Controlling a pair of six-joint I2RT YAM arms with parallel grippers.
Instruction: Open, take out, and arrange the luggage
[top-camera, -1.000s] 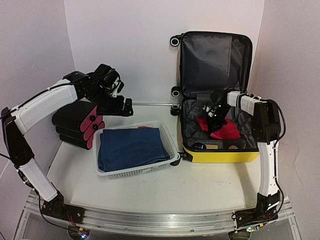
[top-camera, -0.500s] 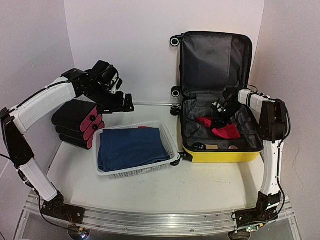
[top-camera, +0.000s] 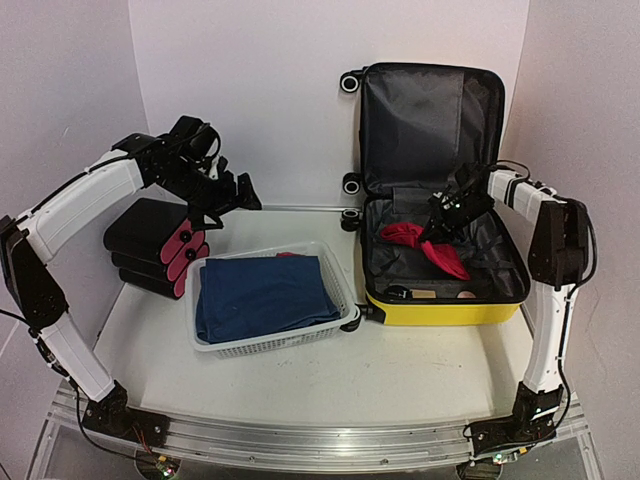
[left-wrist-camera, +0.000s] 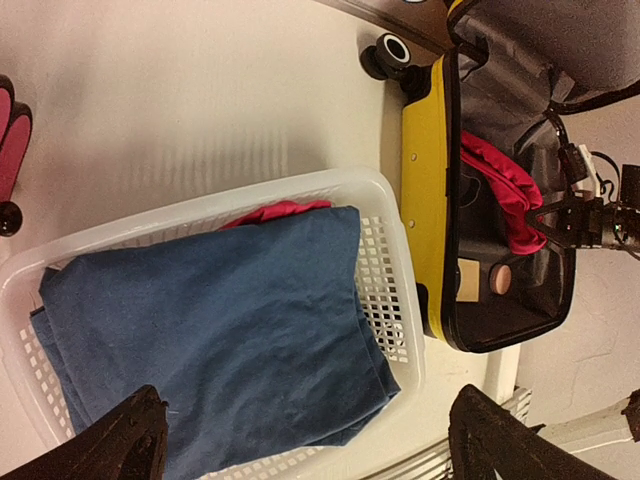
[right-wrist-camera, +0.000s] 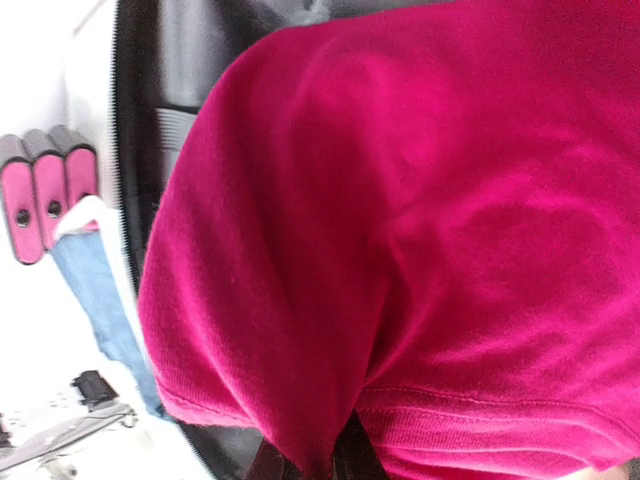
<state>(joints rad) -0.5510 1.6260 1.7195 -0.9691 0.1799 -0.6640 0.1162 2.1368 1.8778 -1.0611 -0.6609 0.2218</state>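
Observation:
The yellow luggage (top-camera: 440, 308) lies open at the right of the table, its grey-lined lid leaning on the back wall. Inside it, my right gripper (top-camera: 441, 221) is shut on a red garment (top-camera: 428, 245), which hangs from the fingers above the lining. The right wrist view is filled by that red garment (right-wrist-camera: 420, 230), pinched at the bottom edge by my right gripper (right-wrist-camera: 322, 466). My left gripper (top-camera: 236, 196) hovers open above the table behind the basket, holding nothing. The left wrist view shows the luggage (left-wrist-camera: 422, 190) and the red garment (left-wrist-camera: 500, 190) from above.
A white mesh basket (top-camera: 343, 288) holding a folded blue cloth (top-camera: 260, 295) stands left of the luggage, with a bit of red cloth (left-wrist-camera: 275, 211) under the blue. Black cases with pink ends (top-camera: 160, 245) are stacked at the far left. Small items (left-wrist-camera: 490, 280) lie in the luggage's front corner.
My right gripper has pulled the red garment up off the lining. The left gripper has turned nearly in place, jaws still open.

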